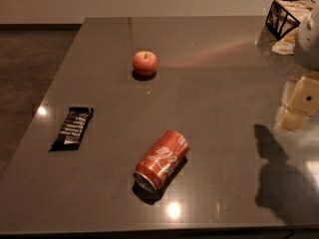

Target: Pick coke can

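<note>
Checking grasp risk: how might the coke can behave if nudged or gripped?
Lying on its side on the glossy table, the coke can probably rolls if nudged. Its smooth metal may slip. The gripper sits far right, apart.

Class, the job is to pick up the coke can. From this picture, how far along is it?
Nothing is done yet: the coke can lies on its side on the table, untouched. In hand: the gripper hangs at the right edge, apart from it. Left: reach, grasp, lift.

Red can [161, 160]; cream end effector [297, 107], right
</note>
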Tool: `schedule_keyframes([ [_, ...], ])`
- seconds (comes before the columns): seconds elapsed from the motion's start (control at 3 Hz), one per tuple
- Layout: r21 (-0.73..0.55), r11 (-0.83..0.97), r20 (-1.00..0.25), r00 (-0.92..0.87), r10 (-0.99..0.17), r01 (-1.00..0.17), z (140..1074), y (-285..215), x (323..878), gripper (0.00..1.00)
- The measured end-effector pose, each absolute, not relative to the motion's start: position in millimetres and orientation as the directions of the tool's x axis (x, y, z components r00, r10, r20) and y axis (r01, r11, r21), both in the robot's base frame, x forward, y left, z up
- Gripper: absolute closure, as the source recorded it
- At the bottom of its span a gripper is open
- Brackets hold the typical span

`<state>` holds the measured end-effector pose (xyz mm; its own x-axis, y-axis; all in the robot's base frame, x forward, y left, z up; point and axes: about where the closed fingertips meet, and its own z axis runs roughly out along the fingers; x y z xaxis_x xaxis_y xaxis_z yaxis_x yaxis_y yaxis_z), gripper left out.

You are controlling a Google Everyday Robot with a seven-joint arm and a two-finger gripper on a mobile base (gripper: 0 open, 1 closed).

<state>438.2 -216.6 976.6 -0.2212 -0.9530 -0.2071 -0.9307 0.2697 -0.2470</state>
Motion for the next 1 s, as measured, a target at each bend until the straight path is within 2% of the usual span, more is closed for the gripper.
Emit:
schedule_keyframes([
  [0.67,-0.242,0.212,-0.22,-0.159,-0.962,-0.947,972.6,-197.3,444.0,0.0],
  [1.0,-0.232,0.096,-0.237,-0.039,-0.971,-0.968,960.5,-158.8,452.2,0.0],
])
